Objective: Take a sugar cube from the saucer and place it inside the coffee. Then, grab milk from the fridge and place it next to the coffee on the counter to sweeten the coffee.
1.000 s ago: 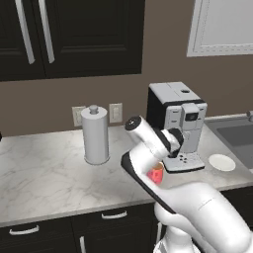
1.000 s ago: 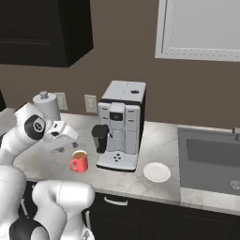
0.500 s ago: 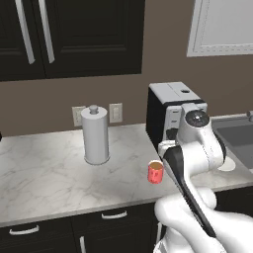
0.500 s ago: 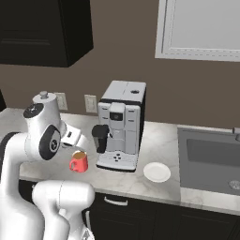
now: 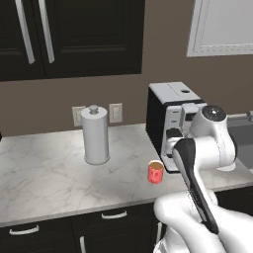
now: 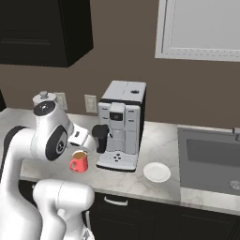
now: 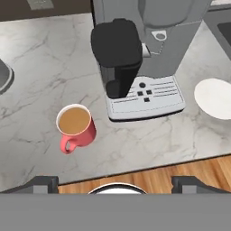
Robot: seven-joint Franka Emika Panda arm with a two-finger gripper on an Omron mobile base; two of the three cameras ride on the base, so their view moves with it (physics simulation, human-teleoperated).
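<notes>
The gripper (image 7: 115,182) hangs above the near edge of the counter (image 7: 40,67) with its two dark finger tips (image 7: 43,182) spread wide apart and nothing between them. In the hand view the coffee (image 7: 76,125), a red mug of brown liquid, stands on the marble ahead of the gripper and a little to its left, handle turned toward the counter's front edge. The saucer (image 7: 214,97) lies well to the right, beyond the coffee machine (image 7: 144,54), which stands between the two. In the right base view the mug (image 6: 79,161) sits just left of the machine's drip tray and the saucer (image 6: 156,172) just right of it, near the sink (image 6: 211,159). A paper-towel holder (image 5: 95,134) stands far left of the mug (image 5: 155,172).
</notes>
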